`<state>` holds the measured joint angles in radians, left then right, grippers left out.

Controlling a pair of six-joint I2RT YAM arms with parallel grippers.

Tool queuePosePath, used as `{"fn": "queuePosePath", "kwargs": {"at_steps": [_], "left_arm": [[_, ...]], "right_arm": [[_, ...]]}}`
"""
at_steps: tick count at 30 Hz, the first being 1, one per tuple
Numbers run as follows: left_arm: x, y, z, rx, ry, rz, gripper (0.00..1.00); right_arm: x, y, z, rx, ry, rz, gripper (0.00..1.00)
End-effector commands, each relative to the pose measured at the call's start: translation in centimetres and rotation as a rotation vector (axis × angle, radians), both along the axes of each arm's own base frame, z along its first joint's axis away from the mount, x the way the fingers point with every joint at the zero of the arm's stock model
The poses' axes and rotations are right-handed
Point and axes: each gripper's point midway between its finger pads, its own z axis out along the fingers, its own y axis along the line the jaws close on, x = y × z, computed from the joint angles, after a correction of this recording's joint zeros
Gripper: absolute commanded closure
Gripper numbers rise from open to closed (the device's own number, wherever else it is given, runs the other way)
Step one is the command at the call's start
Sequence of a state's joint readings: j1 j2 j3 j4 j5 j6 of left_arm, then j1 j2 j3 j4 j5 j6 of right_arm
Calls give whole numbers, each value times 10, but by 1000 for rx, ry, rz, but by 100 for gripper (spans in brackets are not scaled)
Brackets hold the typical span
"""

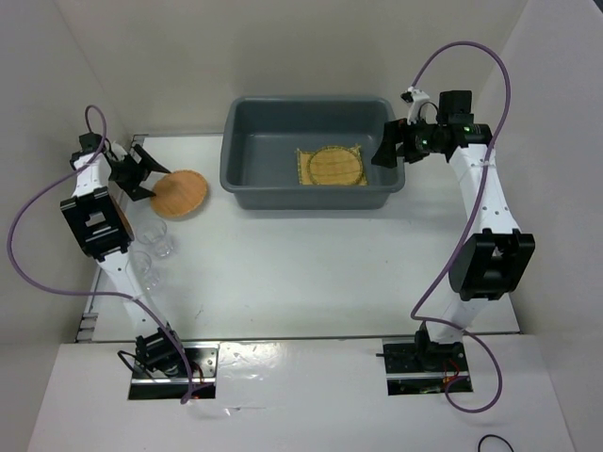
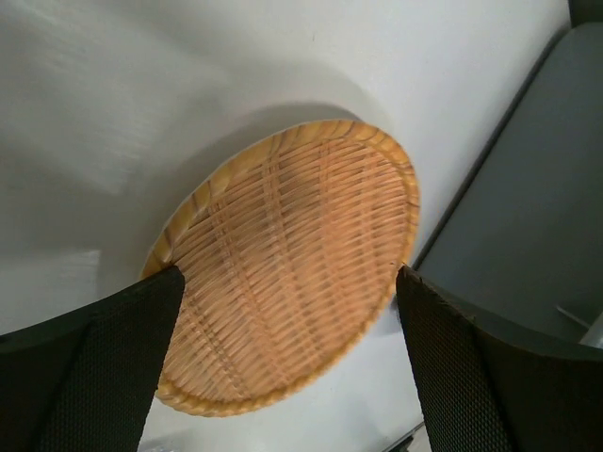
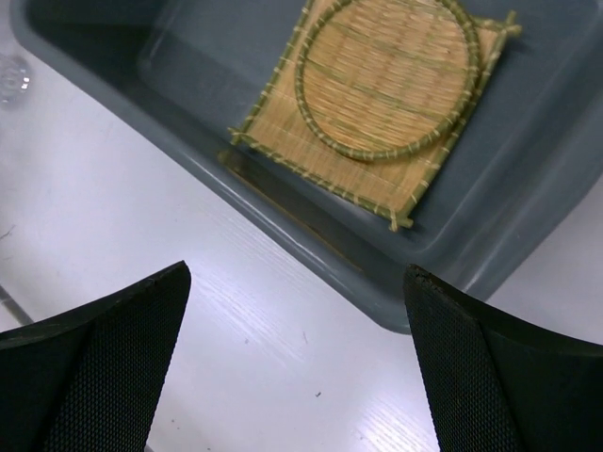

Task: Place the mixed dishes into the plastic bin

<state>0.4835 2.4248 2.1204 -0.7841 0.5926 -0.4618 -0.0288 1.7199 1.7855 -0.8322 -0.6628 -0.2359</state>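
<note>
Left jaws: spread wide, gripping nothing.
Orange-brown disc (image 2: 292, 282): flat on the tabletop (image 1: 301, 264) right under my left jaws, its edges reaching both fingers; whether they touch I cannot tell.
Glass cups (image 1: 157, 237): upright behind my left jaws, beside that arm.
Plastic bin (image 1: 247, 184): between my two pairs of jaws.
Yellow mat (image 3: 311, 155): on the bin floor, ahead of my right jaws.
Tan disc (image 3: 391, 75): lying on the mat.
Right jaws: spread wide, empty, over the tabletop just outside the bin wall.
</note>
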Motion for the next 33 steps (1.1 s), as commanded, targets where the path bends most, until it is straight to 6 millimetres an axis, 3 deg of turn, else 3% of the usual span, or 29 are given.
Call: {"fn": "queuePosePath", "kwargs": {"at_steps": [1, 6, 13, 14, 17, 20, 25, 27, 29, 31, 33], "left_arm": [[0, 16, -19, 31, -7, -21, 0], [2, 11, -15, 14, -41, -52, 0], [17, -15, 41, -147, -242, -101, 0], [15, -18, 38, -172, -241, -105, 0], [18, -24, 63, -206, -308, -115, 0], [19, -24, 74, -200, -338, -118, 0], [22, 7, 110, 15, -379, -91, 0], [17, 19, 112, 70, -349, -65, 0], [10, 33, 106, 160, -278, -30, 0], [5, 51, 88, 263, -201, -6, 0], [-2, 58, 80, 301, -153, 11, 0]], "right_arm": [[-14, -12, 15, -70, -56, -32, 2], [-16, -17, 4, -100, -36, -36, 2], [-12, -23, -7, -141, -24, -39, 2], [-11, -23, -10, -141, -15, -39, 2], [-8, -26, -10, -169, -25, -33, 2], [-7, -31, -17, -199, -16, -36, 2], [-7, -37, -20, -234, -13, -44, 2], [-7, -37, -20, -234, -13, -44, 2], [-9, -37, -21, -240, -9, -37, 2], [-7, -39, -25, -247, 1, -42, 2], [-7, -39, -25, -252, -3, -37, 2]]}}
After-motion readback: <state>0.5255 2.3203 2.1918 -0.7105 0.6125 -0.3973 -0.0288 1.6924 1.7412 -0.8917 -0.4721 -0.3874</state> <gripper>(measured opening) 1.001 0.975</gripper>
